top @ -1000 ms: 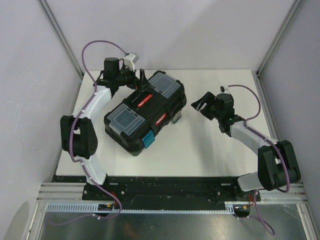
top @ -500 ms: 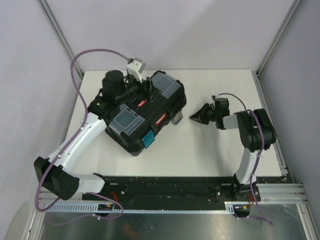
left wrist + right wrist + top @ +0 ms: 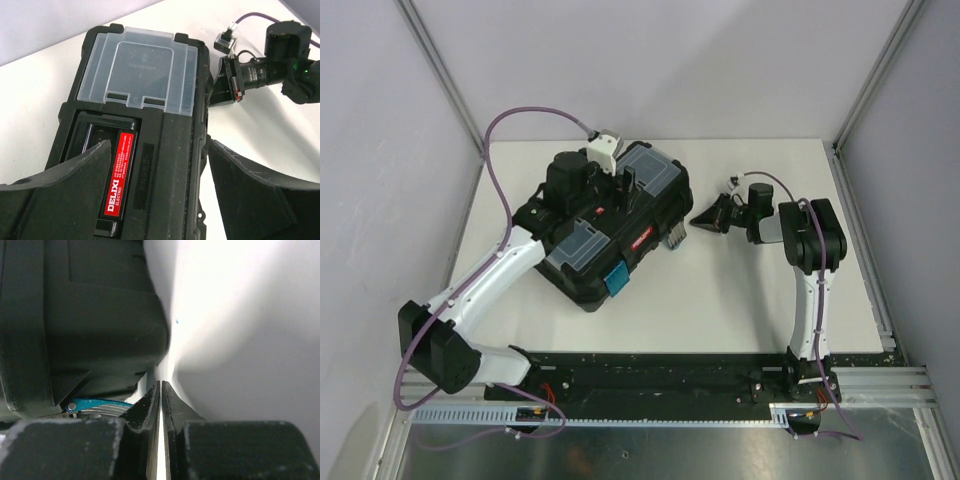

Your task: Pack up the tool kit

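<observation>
Black toolbox (image 3: 642,228), two clear compartments (image 3: 578,240); left gripper (image 3: 160,150) spread over it, right gripper (image 3: 700,220) pressed together

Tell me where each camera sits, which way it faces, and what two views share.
Top external: above and behind the arms, looking down at the white table and the large black plastic toolbox; both arms show.
Left wrist: on the left arm, looking down at the toolbox lid between the open fingers of the left tool.
Right wrist: low by the table, facing the toolbox side and a small blue-and-grey object beside it, past the shut right tool.
Shared: left wrist and top external both show the right tool.
</observation>
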